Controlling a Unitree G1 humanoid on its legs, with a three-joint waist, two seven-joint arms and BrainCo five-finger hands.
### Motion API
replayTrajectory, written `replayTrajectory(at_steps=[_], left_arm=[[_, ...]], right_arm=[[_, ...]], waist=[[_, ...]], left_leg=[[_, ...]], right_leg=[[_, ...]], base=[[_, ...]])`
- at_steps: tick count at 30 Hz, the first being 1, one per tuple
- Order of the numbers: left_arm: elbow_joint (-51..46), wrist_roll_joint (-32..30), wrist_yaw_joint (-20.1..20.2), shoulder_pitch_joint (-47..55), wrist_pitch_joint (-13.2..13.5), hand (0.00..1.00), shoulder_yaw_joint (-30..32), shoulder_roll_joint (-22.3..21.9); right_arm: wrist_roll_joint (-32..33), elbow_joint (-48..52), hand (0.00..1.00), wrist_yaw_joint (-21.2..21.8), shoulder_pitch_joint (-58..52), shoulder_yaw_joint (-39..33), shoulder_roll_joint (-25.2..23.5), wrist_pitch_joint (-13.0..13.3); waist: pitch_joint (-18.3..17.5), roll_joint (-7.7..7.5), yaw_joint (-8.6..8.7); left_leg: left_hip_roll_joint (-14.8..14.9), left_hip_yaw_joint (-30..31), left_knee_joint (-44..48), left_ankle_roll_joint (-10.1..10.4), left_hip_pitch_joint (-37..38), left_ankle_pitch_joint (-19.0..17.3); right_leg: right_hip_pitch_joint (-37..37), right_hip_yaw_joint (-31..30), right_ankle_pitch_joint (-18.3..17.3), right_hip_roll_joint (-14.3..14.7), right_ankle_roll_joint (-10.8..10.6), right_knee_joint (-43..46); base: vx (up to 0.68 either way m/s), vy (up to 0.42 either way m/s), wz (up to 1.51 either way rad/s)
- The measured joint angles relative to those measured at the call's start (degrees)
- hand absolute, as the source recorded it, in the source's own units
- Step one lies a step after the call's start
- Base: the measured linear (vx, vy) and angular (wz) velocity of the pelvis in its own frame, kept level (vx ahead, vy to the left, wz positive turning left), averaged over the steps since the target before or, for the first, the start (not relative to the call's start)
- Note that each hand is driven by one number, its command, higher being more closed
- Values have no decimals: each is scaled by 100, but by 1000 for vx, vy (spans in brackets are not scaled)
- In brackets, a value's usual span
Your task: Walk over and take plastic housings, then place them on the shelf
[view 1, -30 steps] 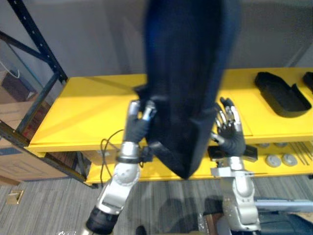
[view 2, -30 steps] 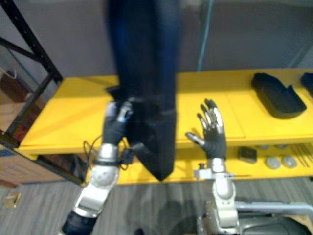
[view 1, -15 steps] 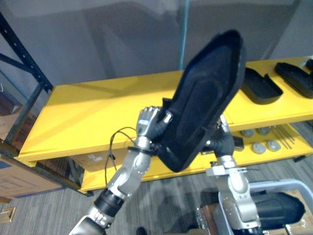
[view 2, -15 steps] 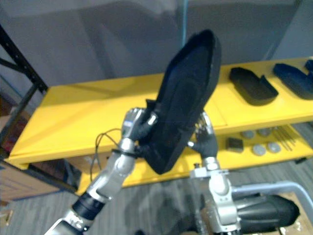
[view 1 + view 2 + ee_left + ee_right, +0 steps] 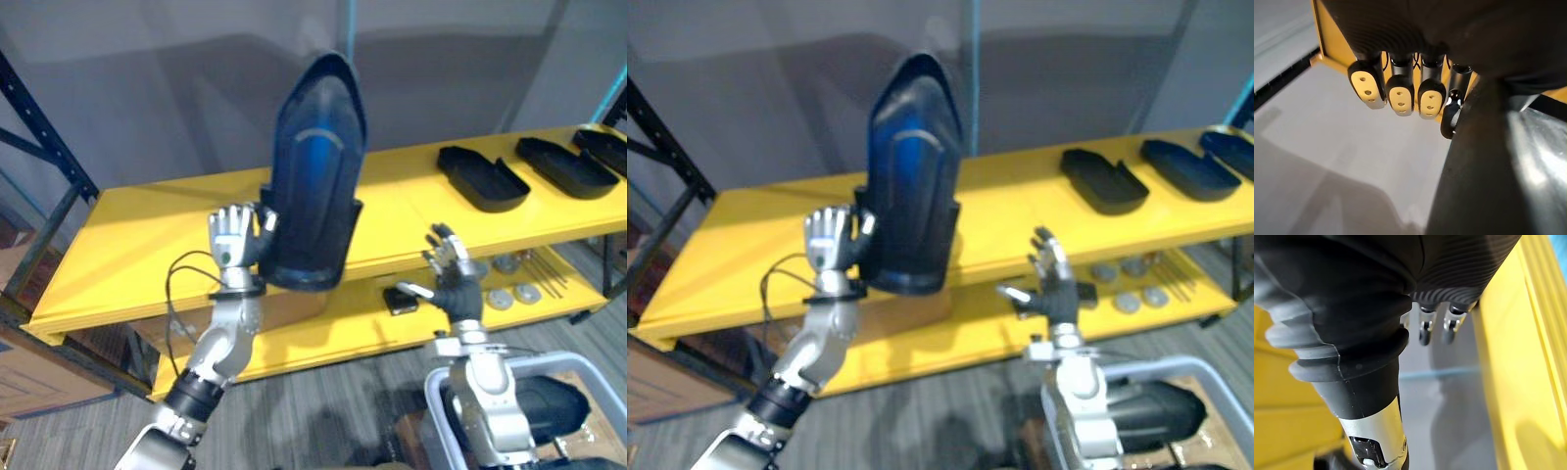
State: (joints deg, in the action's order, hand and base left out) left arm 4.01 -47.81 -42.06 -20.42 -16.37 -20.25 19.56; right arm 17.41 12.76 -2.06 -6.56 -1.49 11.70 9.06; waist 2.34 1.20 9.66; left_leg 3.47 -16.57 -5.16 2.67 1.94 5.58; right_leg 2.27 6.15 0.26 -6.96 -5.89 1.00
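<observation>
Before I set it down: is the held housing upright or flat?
Upright: the housing stands on end, narrow tip up, in the left hand.

You'll see round metal discs [image 5: 529, 292] and thin rods [image 5: 554, 277] at lower right, a black rack post [image 5: 59, 137] upper left, a cardboard box [image 5: 34, 377] lower left.

A dark, glossy plastic housing [image 5: 312, 176] stands upright (narrow rounded end up), gripped low by the left hand [image 5: 233, 240]; three more housings [image 5: 482, 178] lie at the yellow shelf [image 5: 147, 225]'s right end.
</observation>
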Motion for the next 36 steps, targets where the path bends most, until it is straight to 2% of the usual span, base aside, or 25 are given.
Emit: replayTrajectory(at_steps=[4, 6, 10, 17, 26, 30, 36], left_arm=[[-9, -226, -30, -8, 1, 100, 0, 34], [-13, -226, -33, -9, 5, 100, 1, 32], [-48, -226, -113, -9, 109, 100, -4, 12], [-78, -262, -233, -8, 217, 100, -138, -124], [-49, -268, -249, -28, 323, 100, -596, -289], [-10, -278, -241, -85, 367, 100, -674, -450], [223, -296, -188, -146, 384, 100, -992, -493]], right_arm=[[766, 31, 0, 485, -146, -52, -6, -86], [1130, 98, 0, 765, -251, -45, -20, -297], [1451, 433, 0, 964, -353, 93, -78, -566], [1563, 428, 0, 949, -273, 848, -135, -1004], [1896, 139, 0, 621, 228, 1208, -139, -1192], [1897, -1, 0, 436, 426, 1443, -169, -1233], [1895, -223, 0, 109, 699, 1591, -332, -1226]], waist=[[-62, -11, 49], [-94, -10, 60], [-95, -12, 58], [-113, -38, 38], [-165, -37, 34], [-178, -23, -47], [-396, -57, -98]], left_leg=[[3, -56, 0, 0, -1, 0], [9, -104, 0, 1, 0, 0], [11, -125, -1, 1, -1, -2], [-2, -114, -2, -1, -2, 0], [-13, 28, -6, -17, -18, 49], [-5, 73, -7, -9, -20, 73], [-6, 157, -7, -10, -103, 84]], right_leg=[[11, -29, 51, 3, -10, -75], [-1, -63, 61, 7, -8, -81], [-23, -129, 63, 12, 1, -103], [-20, -132, 85, 0, -24, -110], [10, 4, 75, -9, -19, -69], [10, 27, 10, 0, -32, -65], [-20, 111, 9, -7, -31, -70]], base=[[-6, 3, -4], [-6, 3, -7], [-13, -1, -7], [-2, 0, -1], [-5, -3, 6], [-34, -6, 5], [-14, -4, 8]])
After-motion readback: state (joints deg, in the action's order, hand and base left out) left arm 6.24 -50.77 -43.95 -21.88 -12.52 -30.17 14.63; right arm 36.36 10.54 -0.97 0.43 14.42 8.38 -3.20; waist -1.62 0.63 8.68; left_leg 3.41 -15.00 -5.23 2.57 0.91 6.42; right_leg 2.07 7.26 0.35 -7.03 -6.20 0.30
